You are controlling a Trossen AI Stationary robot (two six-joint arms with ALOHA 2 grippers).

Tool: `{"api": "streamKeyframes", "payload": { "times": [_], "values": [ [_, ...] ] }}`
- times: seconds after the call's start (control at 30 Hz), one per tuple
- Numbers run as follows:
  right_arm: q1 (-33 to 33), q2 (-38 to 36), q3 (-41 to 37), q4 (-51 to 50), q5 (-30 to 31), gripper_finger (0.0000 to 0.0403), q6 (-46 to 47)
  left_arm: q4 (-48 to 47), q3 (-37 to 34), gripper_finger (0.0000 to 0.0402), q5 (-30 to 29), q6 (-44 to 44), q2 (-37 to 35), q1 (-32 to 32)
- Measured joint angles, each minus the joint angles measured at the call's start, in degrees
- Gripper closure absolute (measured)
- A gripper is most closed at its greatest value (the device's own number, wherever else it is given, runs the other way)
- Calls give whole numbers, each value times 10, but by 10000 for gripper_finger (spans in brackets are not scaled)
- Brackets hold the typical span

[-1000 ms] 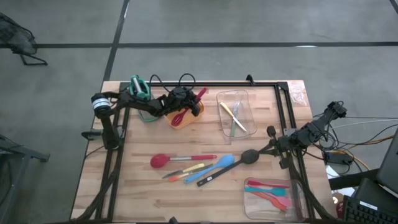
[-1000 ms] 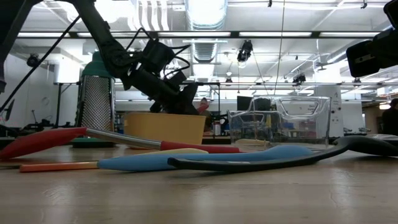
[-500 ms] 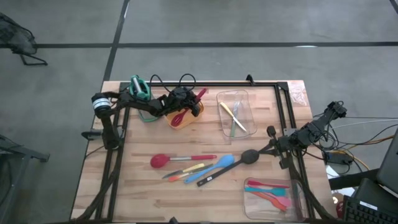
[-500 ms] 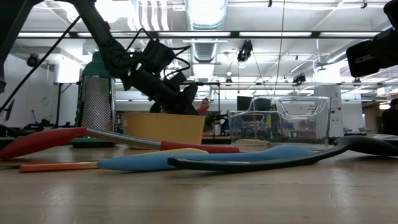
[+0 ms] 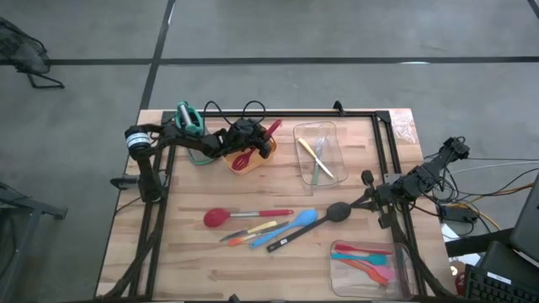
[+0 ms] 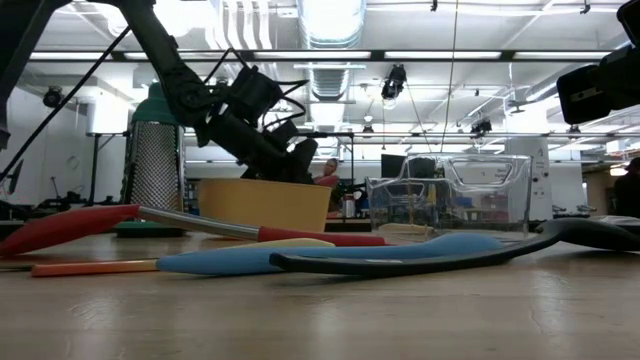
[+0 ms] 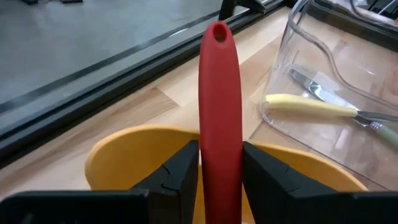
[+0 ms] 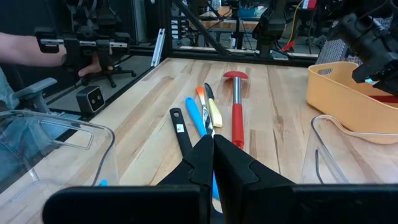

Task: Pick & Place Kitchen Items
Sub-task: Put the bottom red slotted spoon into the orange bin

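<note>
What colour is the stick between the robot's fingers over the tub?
Red handle, clearest in the left wrist view.

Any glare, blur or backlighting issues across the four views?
Low view: bright ceiling lights backlight the left arm, near tabletop soft. Left wrist view: the left gripper is open around a sharp red handle; clear tray shows reflections. Right wrist view: the right gripper is sharp. High view: evenly lit.

Wood table (image 5: 185, 261), utensils (image 5: 261, 225), tub (image 5: 249, 160), trays (image 5: 320, 153)
</note>
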Motion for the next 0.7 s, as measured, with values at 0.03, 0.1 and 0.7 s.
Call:
{"api": "streamKeyframes", "payload": {
  "times": [0.03,0.1,0.7],
  "values": [
    [0,0,0,0,0,394,0,-2,0,283,0,-3,0,0],
    [0,0,0,0,0,394,0,-5,0,282,0,-3,0,0],
    [0,0,0,0,0,394,0,-114,0,282,64,30,-99,-7]
  ]
}}
